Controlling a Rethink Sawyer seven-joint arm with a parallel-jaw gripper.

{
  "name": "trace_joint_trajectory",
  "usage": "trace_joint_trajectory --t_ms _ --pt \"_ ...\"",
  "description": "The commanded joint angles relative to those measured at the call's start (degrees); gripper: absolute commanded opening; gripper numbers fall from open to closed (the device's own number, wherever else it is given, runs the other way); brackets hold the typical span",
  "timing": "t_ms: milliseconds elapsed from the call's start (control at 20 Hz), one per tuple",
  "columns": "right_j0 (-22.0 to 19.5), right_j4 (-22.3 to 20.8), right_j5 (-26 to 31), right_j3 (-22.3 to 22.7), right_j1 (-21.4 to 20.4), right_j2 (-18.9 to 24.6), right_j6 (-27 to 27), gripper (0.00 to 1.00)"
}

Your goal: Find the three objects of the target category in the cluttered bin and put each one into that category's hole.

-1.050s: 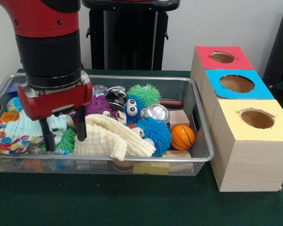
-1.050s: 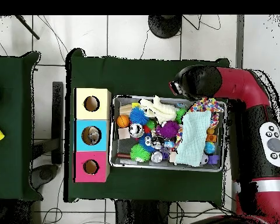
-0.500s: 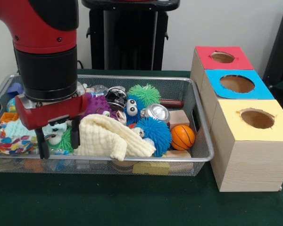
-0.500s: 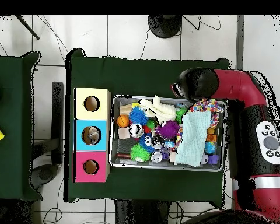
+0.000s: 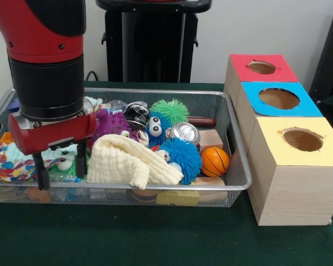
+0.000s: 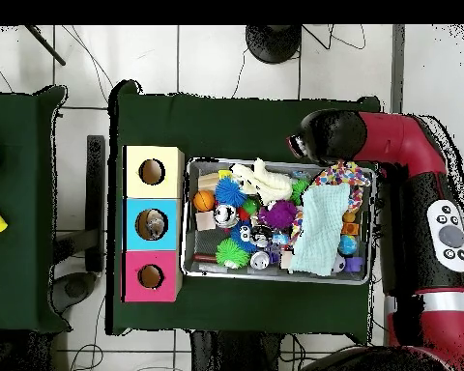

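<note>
- gripper (image 5: 59, 169) hangs low at the near left end of the wire bin (image 5: 233, 138), its two black fingers (image 5: 43, 176) spread apart, nothing seen between them.
- one fingertip sits by the multicoloured patterned cloth (image 5: 11, 165), the other just beside the cream cloth (image 5: 133, 162); whether either touches cannot be told.
- red and black arm (image 5: 44, 61) covers much of the bin's left end in the front view.
- pale teal cloth (image 6: 323, 230) lies spread across the bin's end nearest the arm in the overhead view.
- which category is the target cannot be told; all candidates lie in the bin.
- spiky balls: blue (image 5: 182, 157) beside the cream cloth, green (image 5: 170, 110) toward the far wall, purple (image 5: 112, 123) near the gripper body.
- orange basketball (image 5: 215, 160) lies near the bin's right wall, just beside the blue spiky ball.
- shiny metal can (image 5: 185, 132) lies among the toys mid-bin; a blue googly-eyed toy (image 5: 154, 128) is just beside it.
- three wooden boxes stand in a row outside the bin's right wall: red-topped box (image 5: 261, 67), blue-topped box (image 5: 279, 98), yellow-topped box (image 5: 301, 141), each with a round hole on top.
- overhead view shows something pale inside the blue-topped box's hole; what it is cannot be told.
</note>
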Motion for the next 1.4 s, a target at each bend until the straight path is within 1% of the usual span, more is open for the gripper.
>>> trace_joint_trajectory --t_ms 50,150,500,750,1400 --pt "-0.12 -3.65 7.1 0.15 0.06 -0.52 -18.52 1.0" --pt "0.61 -3.67 8.76 -0.04 -0.48 -1.21 -17.94 1.0" --pt "0.03 -3.53 10.19 2.41 -1.93 -2.26 -17.55 1.0" --pt "-0.45 -3.27 9.94 4.14 -1.57 -2.46 -16.63 1.0" --pt "-1.1 -2.9 8.07 5.38 0.03 -2.28 -15.01 1.0"
